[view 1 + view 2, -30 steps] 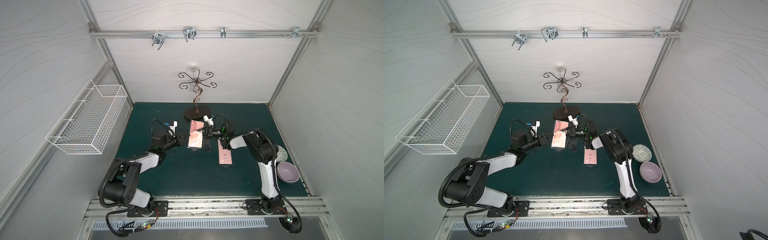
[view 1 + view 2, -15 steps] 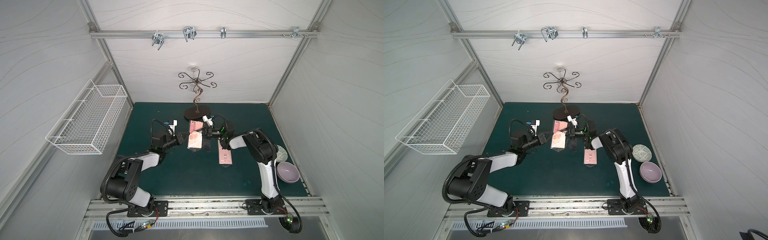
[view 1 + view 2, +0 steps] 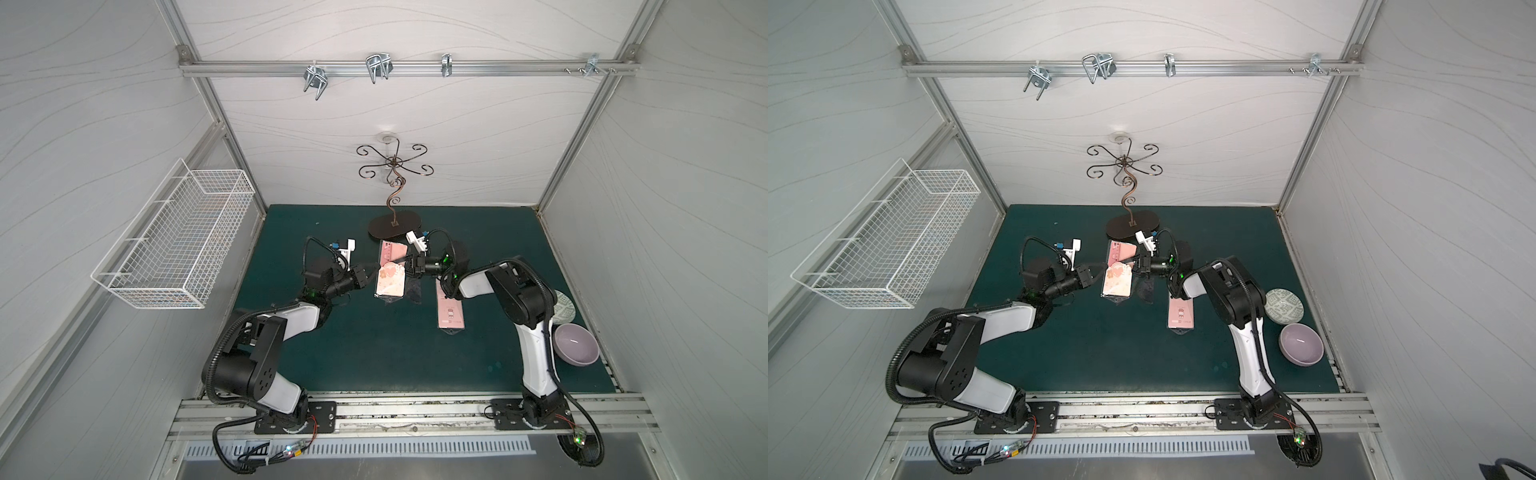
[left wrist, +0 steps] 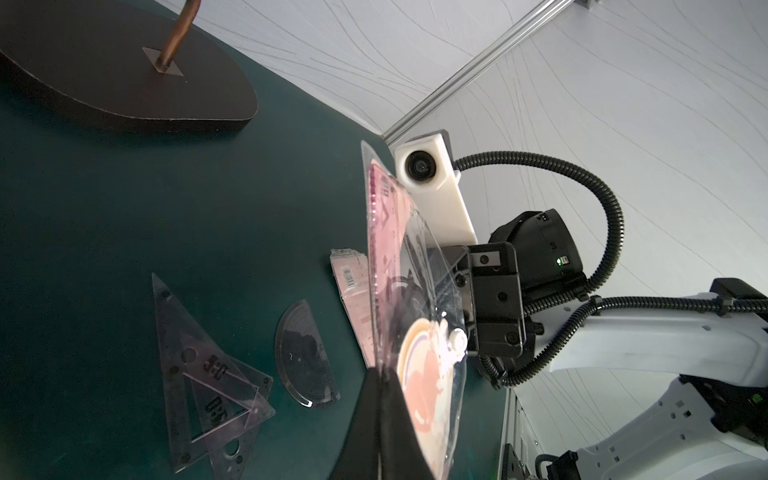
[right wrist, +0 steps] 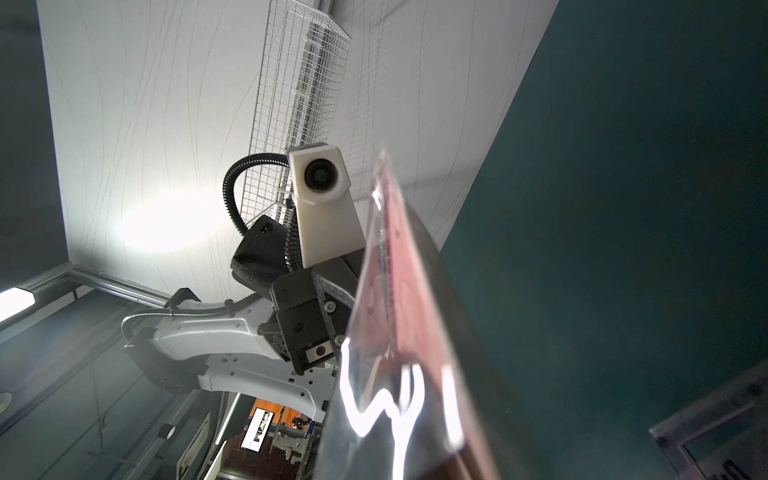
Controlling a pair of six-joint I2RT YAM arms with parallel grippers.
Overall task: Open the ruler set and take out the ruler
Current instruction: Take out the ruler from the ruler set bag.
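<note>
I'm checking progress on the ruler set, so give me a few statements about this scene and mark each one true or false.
1. The left gripper and right gripper are both shut on the clear pouch. True.
2. The set squares are inside the pouch. False: they lie on the mat, beside the protractor.
3. A pink ruler is inside the pouch. True.
4. The purple bowl sits on the patterned plate. False: it stands on the mat beside the plate.
</note>
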